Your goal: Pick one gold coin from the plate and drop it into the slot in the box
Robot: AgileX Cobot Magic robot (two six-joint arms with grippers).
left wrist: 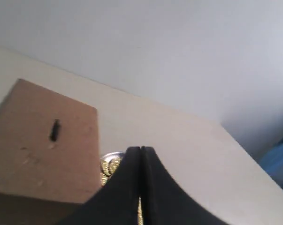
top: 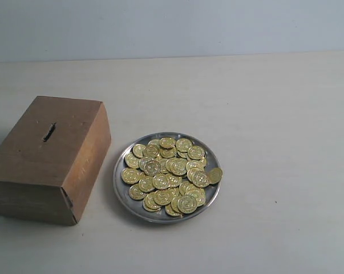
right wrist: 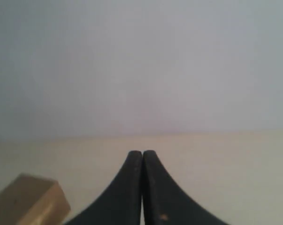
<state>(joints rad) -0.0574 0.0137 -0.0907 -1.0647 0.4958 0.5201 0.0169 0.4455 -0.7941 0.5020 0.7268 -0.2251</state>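
On a pale table (top: 274,142), under a plain grey-white wall (top: 172,25): box (top: 49,157) at left of the exterior view, plate (top: 120,184) just right of it. Close together yet apart, with a thin strip of table between.

Box: brown, matte, lying with broad face up. Slot (top: 49,132) cut in that top face, a short dark slit in the far half, running roughly front to back at a slight slant.

Plate: round, silver, with a shiny raised rim, flat on the table. Heaped with gold coins (top: 169,174), overlapping and covering nearly the whole dish. 1 coin (top: 215,175) perched on the right rim, jutting past it.

Left gripper (left wrist: 140,152): seen only in its wrist view. 2 black fingers (left wrist: 127,183) pressed flat together tip to tip, nothing pinched. Raised off the table, clear of box and plate alike. Beyond the tips, the box top with slot in plain sight. Beside the box edge, a sliver of plate with a few coins, partly hidden behind the fingers.

Right gripper (right wrist: 142,154): likewise seen only in its wrist view. 2 black fingers pressed together, nothing between. Beyond them, bare table and wall, with 1 corner of the box at the frame's edge.
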